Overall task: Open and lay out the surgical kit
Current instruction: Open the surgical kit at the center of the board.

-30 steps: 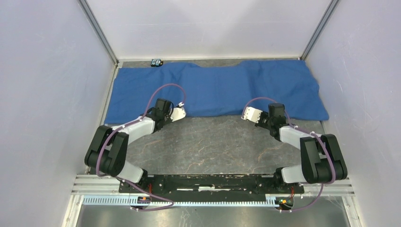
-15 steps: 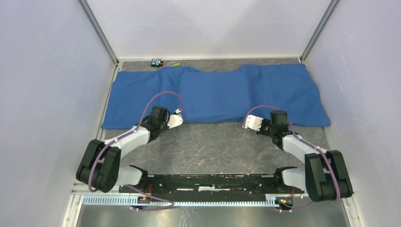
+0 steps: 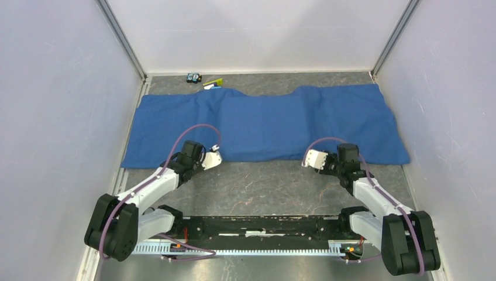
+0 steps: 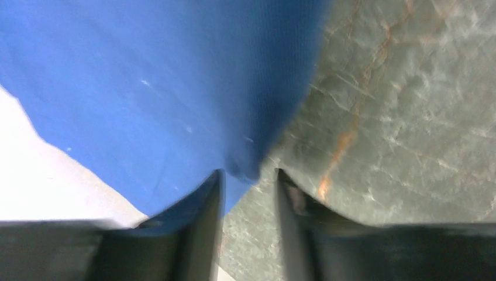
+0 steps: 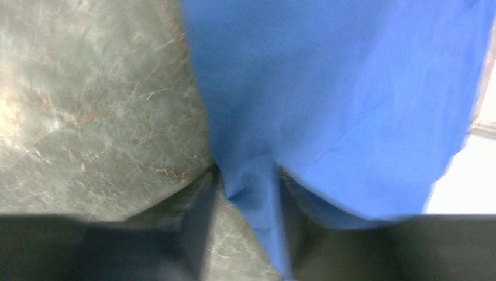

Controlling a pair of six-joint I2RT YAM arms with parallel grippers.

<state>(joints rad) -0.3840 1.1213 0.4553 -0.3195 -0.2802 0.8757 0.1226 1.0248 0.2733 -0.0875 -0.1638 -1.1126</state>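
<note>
We see the left gripper (image 4: 248, 175) at the blue cloth's (image 3: 263, 117) near edge, jaws slightly spread, the hem loose between them. The blue cloth lies spread over the far table (image 3: 263, 181). The right gripper (image 5: 245, 175), at the same edge, stands slightly spread around a fold.

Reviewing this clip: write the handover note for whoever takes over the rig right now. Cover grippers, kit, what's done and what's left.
Left gripper: jaws parted at the near edge of the blue cloth wrap; the cloth edge lies between them and the table shows in the gap.
Right gripper: a fold of the same edge sits between its fingers; pinched or loose, cannot tell.
Kit: the wrap lies as a wide band across the far half of the table. Tray and pan show in no view; a few small items lie beyond the wrap's far edge.
Done: wrap stretched out sideways.
Left: probably unfold the wrap further, then uncover and lay out the contents.
</note>
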